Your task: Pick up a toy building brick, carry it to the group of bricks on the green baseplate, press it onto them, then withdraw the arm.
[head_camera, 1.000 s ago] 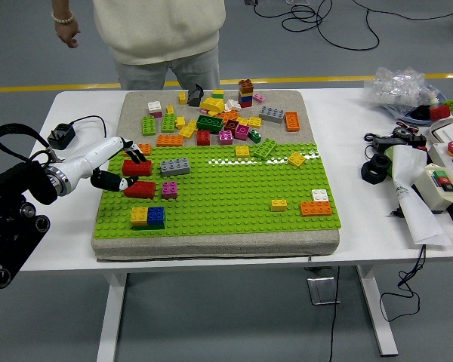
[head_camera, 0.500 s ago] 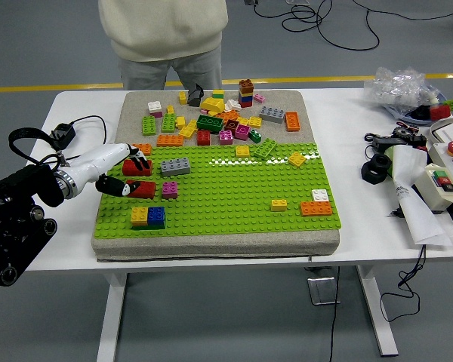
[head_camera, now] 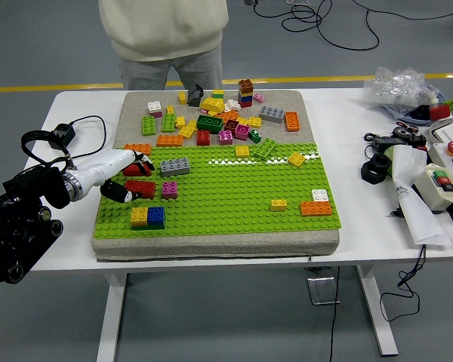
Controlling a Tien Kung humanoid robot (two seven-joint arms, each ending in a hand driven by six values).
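Observation:
My left hand (head_camera: 128, 179), white with black fingertips, is over the left edge of the green baseplate (head_camera: 226, 196). Its fingers (head_camera: 140, 161) lie over one red brick (head_camera: 134, 170) and partly hide it. Its thumb tip is at the left end of a second red brick (head_camera: 142, 188). Both red bricks sit on the plate and neither is lifted. The fingers are spread. A small group of a yellow and a blue brick on a green one (head_camera: 148, 217) stands just in front of the hand. My right hand is out of view.
A pink brick (head_camera: 169, 188) and a grey brick (head_camera: 175, 167) sit just right of the hand. Many loose bricks (head_camera: 219, 121) lie on the grey mat behind. A person (head_camera: 166, 38) stands at the far side. A charger and cable (head_camera: 64, 133) lie at the left, devices (head_camera: 430, 181) at the right.
My left arm has moved down a little and the thumb has dropped toward the lower red brick. The red bricks have stayed in place.

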